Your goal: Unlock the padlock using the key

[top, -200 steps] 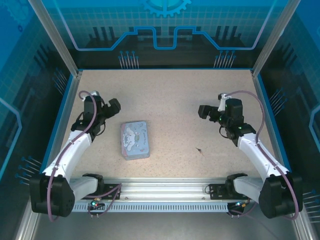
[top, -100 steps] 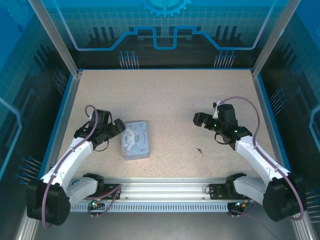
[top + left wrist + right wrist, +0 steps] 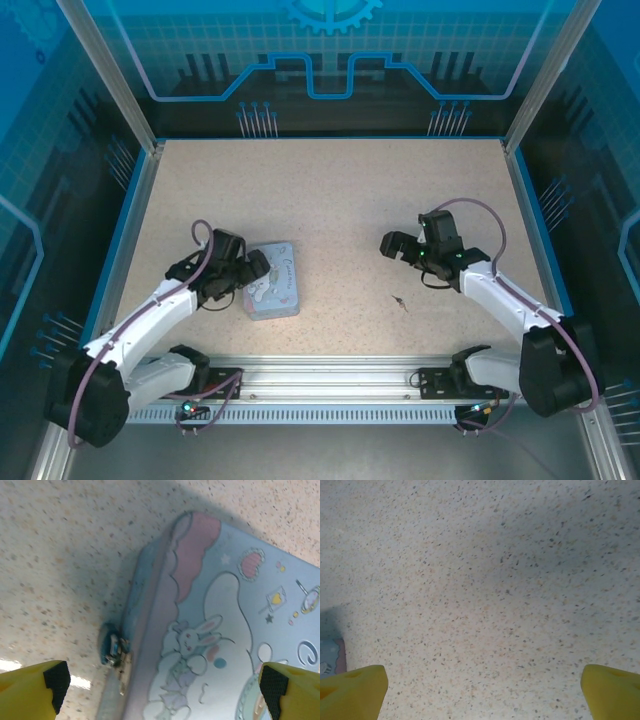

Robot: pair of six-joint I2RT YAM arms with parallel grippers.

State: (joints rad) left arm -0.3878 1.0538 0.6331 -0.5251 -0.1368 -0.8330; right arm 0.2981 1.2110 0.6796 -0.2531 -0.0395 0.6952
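The padlock (image 3: 111, 645), tiny and dark bluish, hangs at the clasp on the side of the pale blue cartoon tin (image 3: 215, 630), resting on the table. My left gripper (image 3: 165, 700) hovers open over that edge of the tin (image 3: 275, 282), with the padlock and lid between its wide-spread yellow fingertips (image 3: 35, 690). From above, the left gripper (image 3: 256, 274) sits at the tin's left side and covers the padlock. The key (image 3: 400, 300), a thin dark sliver, lies on the table right of the tin. My right gripper (image 3: 389, 246) is open above bare table, behind and slightly left of the key.
A speckled beige tabletop (image 3: 330, 190) is bounded by blue rails and aluminium posts. A corner of the tin (image 3: 330, 657) shows at the left edge of the right wrist view. An aluminium rail (image 3: 320, 385) carrying both arm bases runs along the near edge.
The left gripper has come forward and right, from the back-left down onto the tin's left edge. The right gripper has moved left and lowered. Tin and key have not moved.
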